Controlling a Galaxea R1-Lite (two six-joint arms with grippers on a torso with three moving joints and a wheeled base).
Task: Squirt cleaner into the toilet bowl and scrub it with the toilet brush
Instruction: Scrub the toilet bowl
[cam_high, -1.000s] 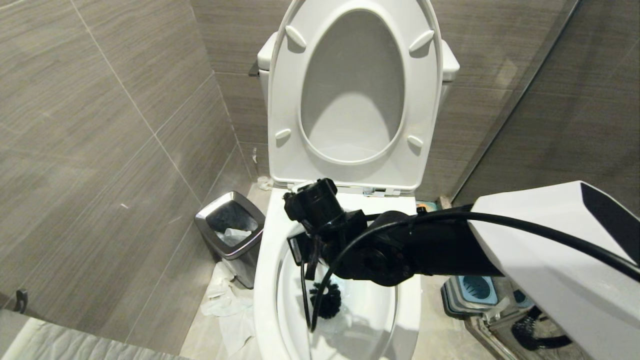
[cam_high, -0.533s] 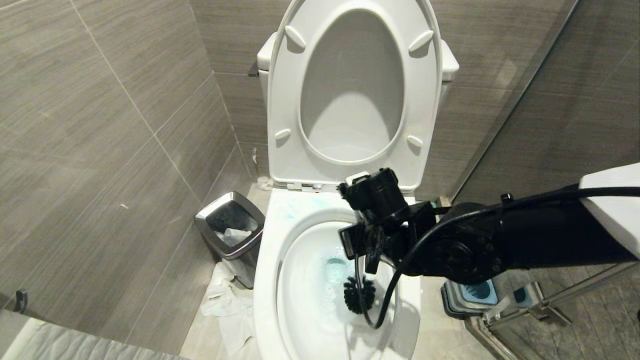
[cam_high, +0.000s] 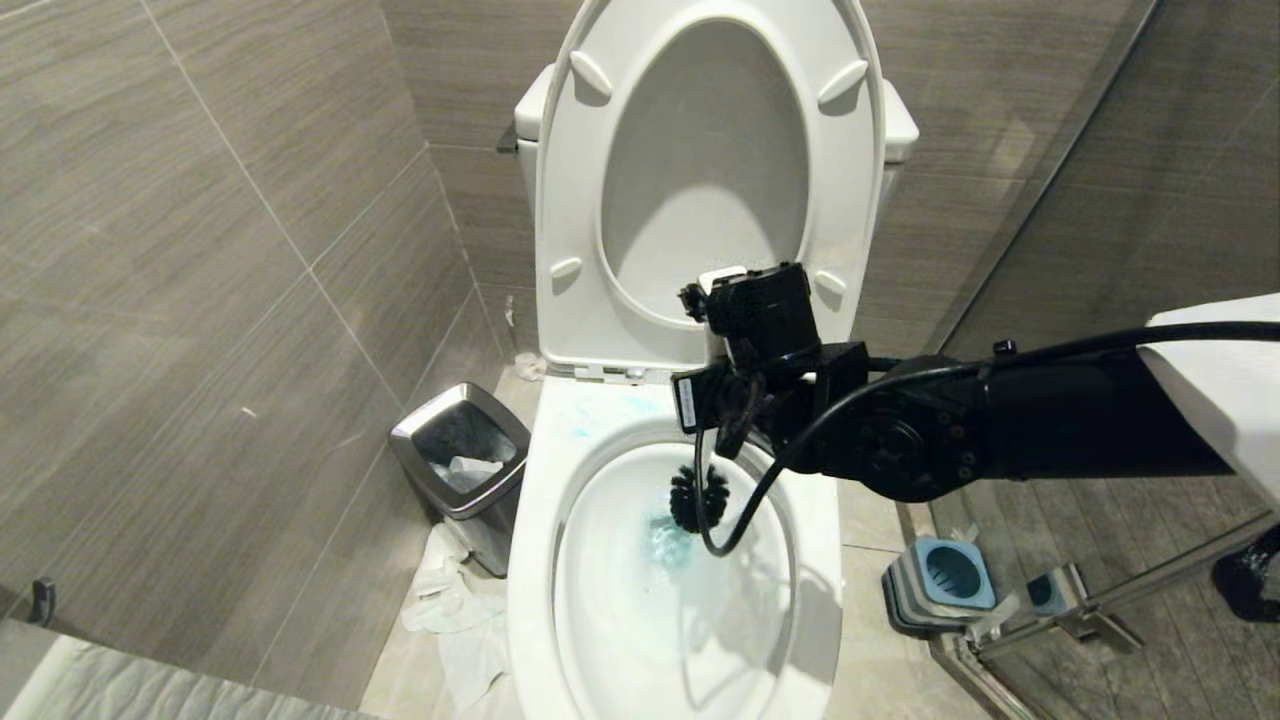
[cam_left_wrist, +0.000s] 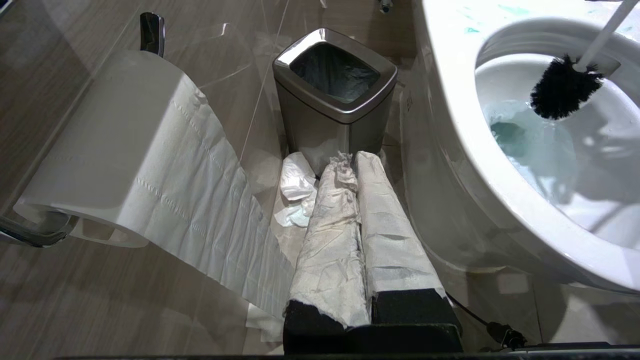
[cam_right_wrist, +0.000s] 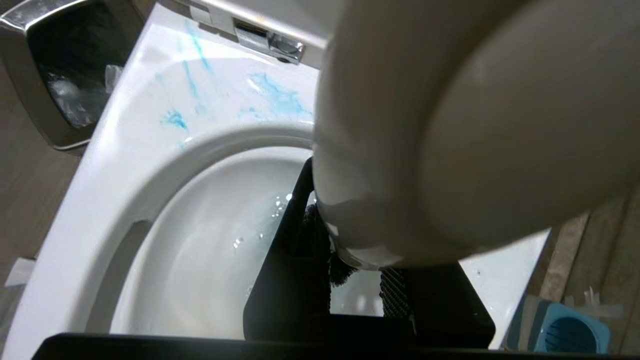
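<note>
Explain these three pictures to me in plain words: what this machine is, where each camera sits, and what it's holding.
It's a wheeled robot with two arms, cleaning a toilet. One picture comes from a camera on its head, the others from a camera on each wrist. The right gripper hangs over the toilet bowl, shut on the toilet brush, whose black bristles sit just above water tinted by teal cleaner. The left gripper, wrapped in paper and shut, is parked well above the floor by a steel trash bin and a toilet paper roll. The blue brush holder stands on the floor.

The right arm (cam_high: 1000, 430) is matte black with a round screw-ringed joint, a white shell behind and a looping black cable (cam_high: 740, 520). The left gripper (cam_left_wrist: 367, 240) has black fingers wrapped in crinkled white paper.
</note>
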